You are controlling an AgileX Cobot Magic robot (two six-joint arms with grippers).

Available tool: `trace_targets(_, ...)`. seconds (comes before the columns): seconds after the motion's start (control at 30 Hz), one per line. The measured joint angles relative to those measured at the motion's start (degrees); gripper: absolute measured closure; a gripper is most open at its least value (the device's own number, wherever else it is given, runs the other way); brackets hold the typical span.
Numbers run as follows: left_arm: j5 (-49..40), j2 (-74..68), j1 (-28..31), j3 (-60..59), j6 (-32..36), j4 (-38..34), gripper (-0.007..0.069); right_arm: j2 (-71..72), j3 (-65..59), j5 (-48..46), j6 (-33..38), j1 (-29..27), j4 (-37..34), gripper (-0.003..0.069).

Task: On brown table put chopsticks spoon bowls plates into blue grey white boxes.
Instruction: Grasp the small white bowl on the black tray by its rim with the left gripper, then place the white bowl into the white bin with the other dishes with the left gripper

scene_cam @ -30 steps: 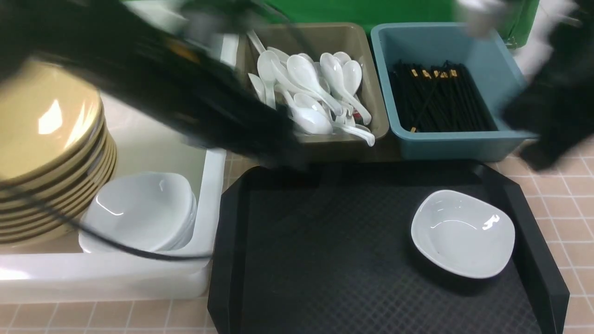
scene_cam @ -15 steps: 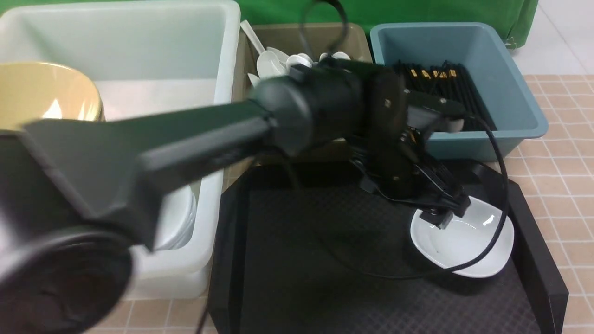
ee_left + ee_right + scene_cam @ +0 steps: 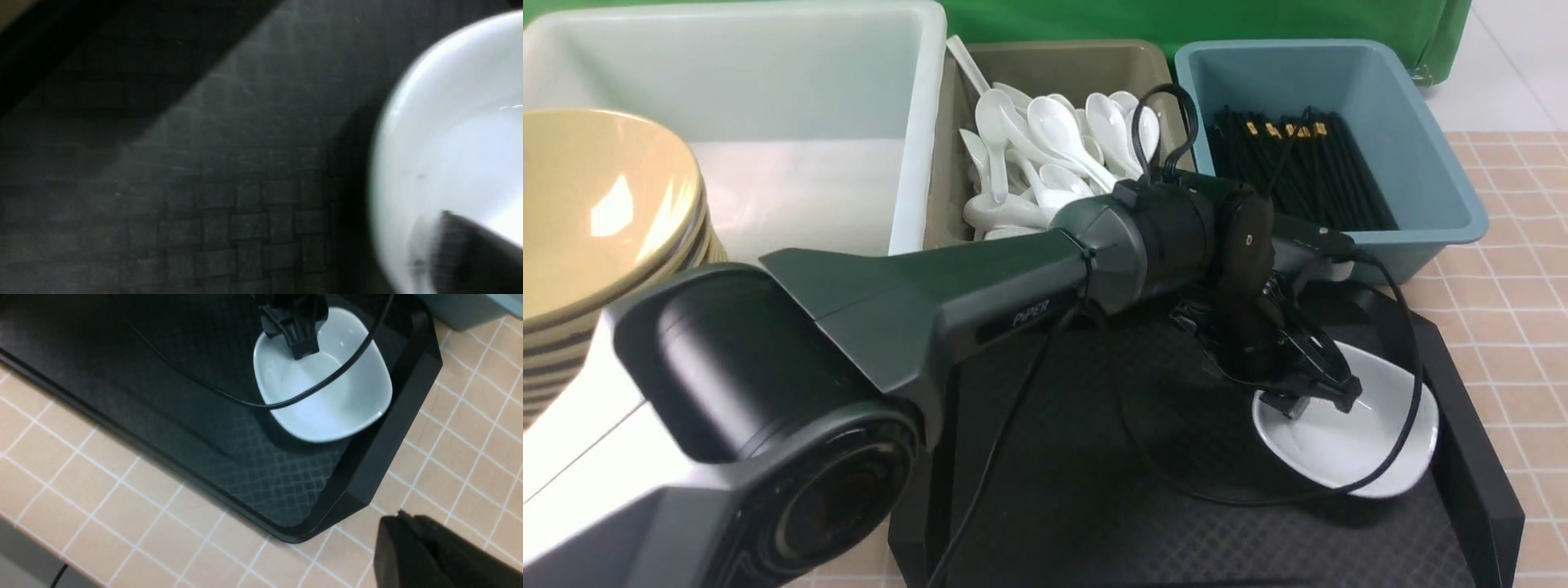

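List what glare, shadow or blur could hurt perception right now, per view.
Front view: glare patch inside the top mustard-yellow bowl; spoons and chopsticks fairly crisp. Left wrist view: white dish runs out of frame, rim soft, bright washed-out patch inside, hard-edged shadow across the black tray. Right wrist view: dish and tray sharp, dark tool soft at the frame's edge.

Tray (image 3: 1094, 490): black, woven-texture pattern. Dish (image 3: 1396, 441) on tray: glossy white. Beyond tray: olive-grey tub (image 3: 1070, 61), teal-blue tub (image 3: 1413, 163); beneath tray: pinkish-tan table (image 3: 1523, 327), white grid.
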State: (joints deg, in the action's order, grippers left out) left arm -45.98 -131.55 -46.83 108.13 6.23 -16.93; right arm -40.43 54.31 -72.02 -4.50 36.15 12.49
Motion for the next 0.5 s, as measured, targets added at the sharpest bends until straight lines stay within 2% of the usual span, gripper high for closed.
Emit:
trace_targets(0.1, -2.23, 0.85, 0.28, 1.66, 1.52, -0.24, 0.059, -0.46, 0.21, 1.87, 0.11, -0.05, -0.34, 0.061)
trace_targets(0.17, -7.03, 3.06, 0.77, 3.34, 3.43, 1.62, 0.0617, -2.11, 1.54, 2.73, 0.77, -0.04, -1.7, 0.061)
trace_targets(0.37, -15.83, 13.19, 3.43, 4.47, 4.43, 9.82, 0.0619, -10.04, 7.81, 3.97, 6.78, -0.04, -7.7, 0.061)
trace_targets(0.5, -21.99, 25.39, 7.95, 2.93, 2.57, 15.02, 0.0619, -20.08, 16.4, 5.33, 15.18, 0.2, -16.76, 0.0608)
